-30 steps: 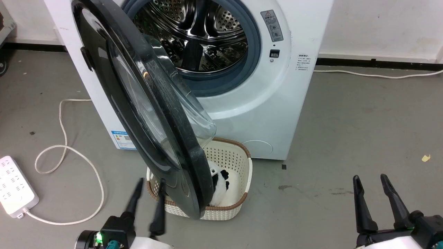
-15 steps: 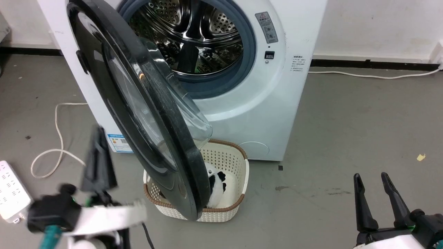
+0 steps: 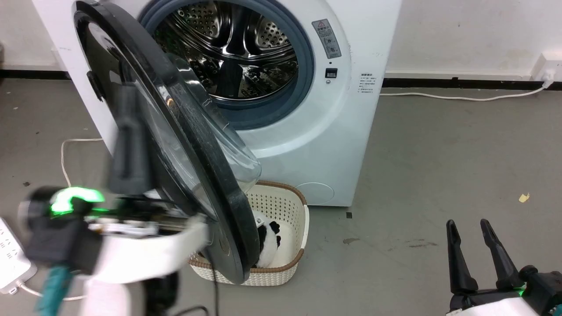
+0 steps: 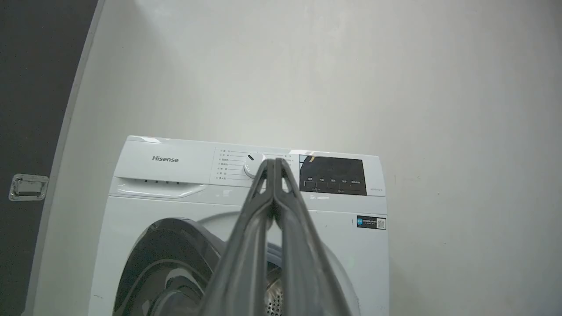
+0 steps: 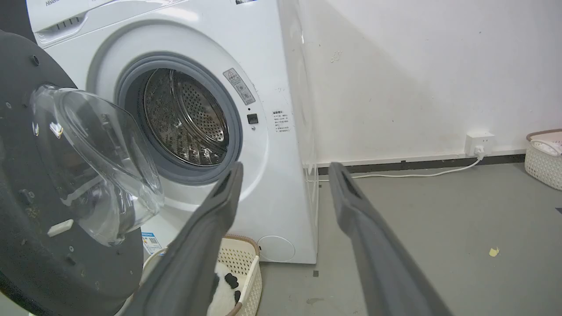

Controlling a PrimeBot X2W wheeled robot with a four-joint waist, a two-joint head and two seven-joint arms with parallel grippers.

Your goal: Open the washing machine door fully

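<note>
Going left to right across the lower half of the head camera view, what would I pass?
Power strip → washing machine door → basket → right gripper → yellow scrap on the floor.

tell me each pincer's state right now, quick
left pincer: closed, fingers pressed together, nothing between them
right pincer: open, holding nothing
</note>
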